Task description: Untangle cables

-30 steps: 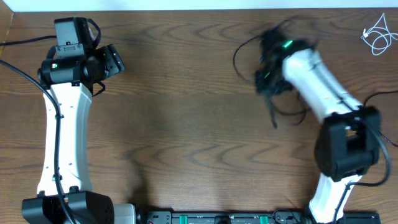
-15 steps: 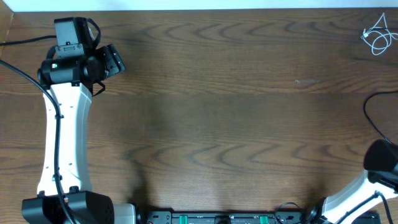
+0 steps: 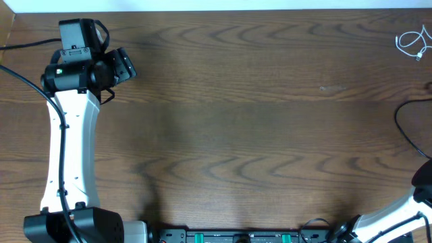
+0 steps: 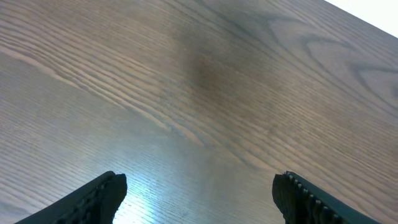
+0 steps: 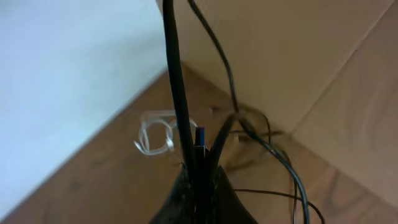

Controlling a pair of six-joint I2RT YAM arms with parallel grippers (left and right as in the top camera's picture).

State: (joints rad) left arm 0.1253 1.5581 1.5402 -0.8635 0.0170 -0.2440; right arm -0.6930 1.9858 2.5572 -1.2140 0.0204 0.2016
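Cables: black cables (image 5: 176,93) hang from right claw (image 5: 202,177), near white cable (image 5: 160,134); likely tangled.
Change: right claw withdrawn from surface (image 3: 236,135) centre, clenched on them.
Left claw (image 4: 199,183): released, far from white cable.

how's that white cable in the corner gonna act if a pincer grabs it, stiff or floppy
Probably floppy: the white cable lies in loose, uneven loops. Being thin, it is likely light, so a push would probably deform or slide the coil. Grabbed by one loop, the rest would likely dangle, as the black cables bend in the shut right pincer.
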